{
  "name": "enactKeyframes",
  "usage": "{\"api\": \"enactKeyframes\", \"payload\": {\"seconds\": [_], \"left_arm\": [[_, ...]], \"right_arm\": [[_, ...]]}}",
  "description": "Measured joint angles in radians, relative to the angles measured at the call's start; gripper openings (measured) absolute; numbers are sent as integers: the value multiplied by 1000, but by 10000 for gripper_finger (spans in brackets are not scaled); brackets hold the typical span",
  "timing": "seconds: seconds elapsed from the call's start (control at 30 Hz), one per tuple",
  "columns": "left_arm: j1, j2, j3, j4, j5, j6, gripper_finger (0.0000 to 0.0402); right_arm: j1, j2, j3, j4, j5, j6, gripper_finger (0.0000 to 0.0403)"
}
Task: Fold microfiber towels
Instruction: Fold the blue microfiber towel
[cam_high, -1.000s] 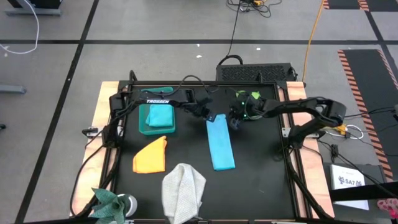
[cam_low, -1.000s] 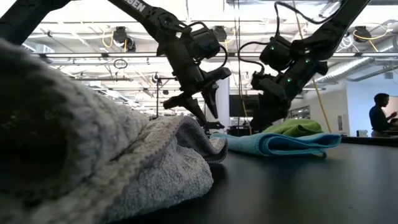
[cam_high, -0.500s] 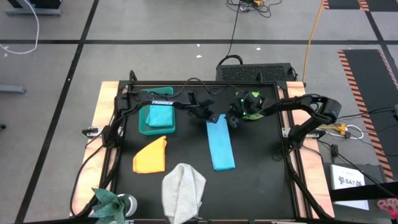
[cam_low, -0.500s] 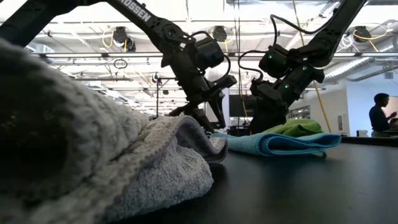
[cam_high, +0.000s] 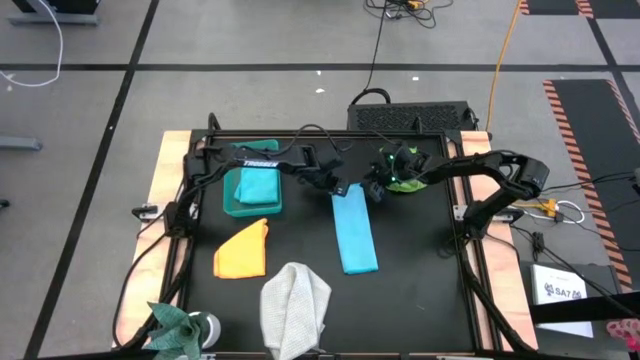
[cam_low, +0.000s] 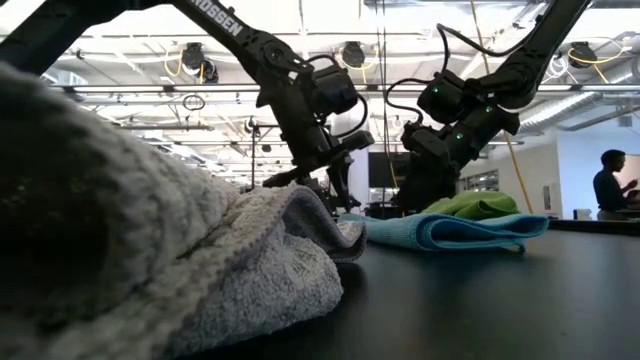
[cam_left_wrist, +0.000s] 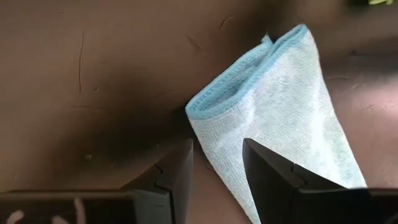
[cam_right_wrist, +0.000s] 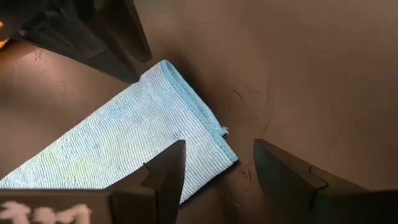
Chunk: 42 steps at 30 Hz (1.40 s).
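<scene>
The light blue towel (cam_left_wrist: 286, 118) is soft cloth with a fine woven grain and a stitched edge. The grey towel (cam_low: 200, 260) is thicker cloth, with a rough and loopy surface. The orange towel (cam_high: 243, 251) looks like smooth, matt cloth. The table top (cam_high: 410, 260) is black and matt, with small scratches, and its border (cam_high: 160, 180) looks like pale wood. The bin (cam_high: 233, 205) is teal plastic. The fingers (cam_right_wrist: 283, 171) of the right gripper (cam_right_wrist: 219, 171) are dark, matt plastic.

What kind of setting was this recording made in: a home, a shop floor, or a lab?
Most likely a robotics lab or workshop. The black work table stands on a grey tiled floor with loose cables, the low view shows an open ceiling with exposed pipes and lamps, and a person sits far behind.
</scene>
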Motion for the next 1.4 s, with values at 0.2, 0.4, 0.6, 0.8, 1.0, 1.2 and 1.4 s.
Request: {"api": "enactKeyframes", "payload": {"seconds": [0.2, 0.4, 0.6, 0.8, 1.0, 1.2, 1.4], "left_arm": [[0, 1, 0, 46, -2, -7, 143], [0, 1, 0, 40, -8, -6, 143], [0, 1, 0, 41, -16, -5, 143], [-3, 1, 0, 46, -13, -3, 143], [-5, 14, 0, -8, -25, 4, 143], [-5, 53, 0, 30, 7, 1, 143], [-4, 61, 1, 70, -10, -2, 143]], "right_arm": [[0, 25, 0, 13, 0, 1, 181], [0, 104, 0, 39, -1, 30, 180], [-1, 145, 22, 53, -23, 32, 180], [0, 149, 47, 43, -25, 30, 180], [0, 149, 47, 42, -25, 33, 180], [0, 149, 47, 35, -25, 34, 180], [0, 148, 47, 28, -25, 33, 180]]}}
